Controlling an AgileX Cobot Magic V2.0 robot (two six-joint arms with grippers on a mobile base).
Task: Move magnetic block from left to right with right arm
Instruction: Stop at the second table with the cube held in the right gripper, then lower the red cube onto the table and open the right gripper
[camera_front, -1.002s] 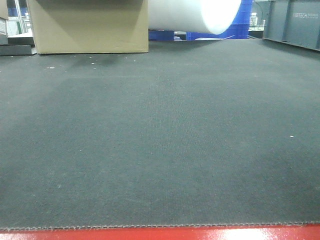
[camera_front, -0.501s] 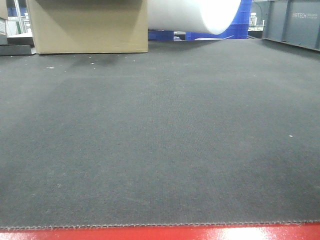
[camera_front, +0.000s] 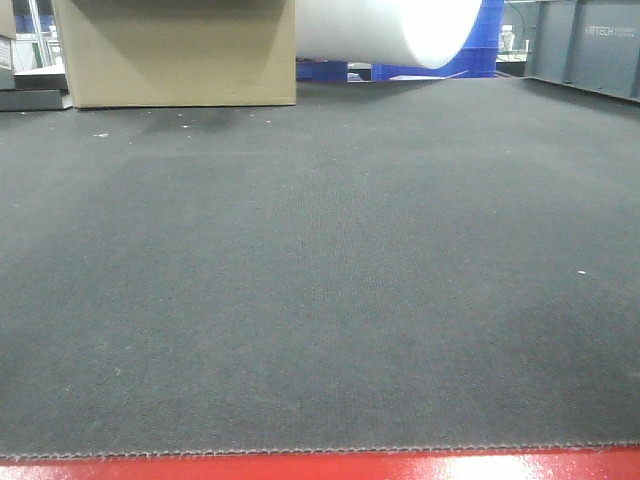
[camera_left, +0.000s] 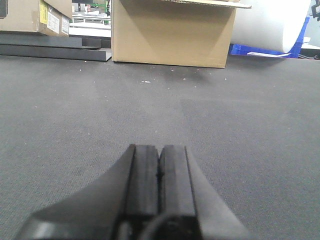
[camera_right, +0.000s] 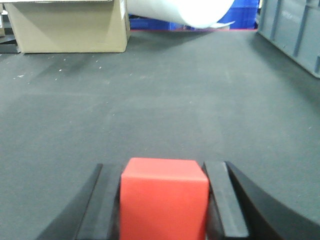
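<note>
Red magnetic block (camera_right: 164, 200) sits at bottom centre, clamped by the right gripper (camera_right: 162, 169) — the left gripper (camera_left: 160, 150) is pressed together (dark mat (camera_left: 250, 125) beneath both).

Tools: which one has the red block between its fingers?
The right tool: the magnetic block sits between its fingers. The left tool is shut empty.

Ahead of me: one dark grey ribbed mat (camera_front: 320, 280) covering the work surface, with a red strip (camera_front: 320, 468) along its near edge. Far side, left: one large cardboard box (camera_front: 175, 50) standing on the mat, soft shadow at its foot. Beside it: one white roll (camera_front: 390, 28) before blue crates (camera_front: 490, 40). Far right: grey bin wall (camera_front: 590, 45). Far left: flat black boards (camera_left: 50, 50) and a smaller labelled carton (camera_left: 35, 15).
</note>
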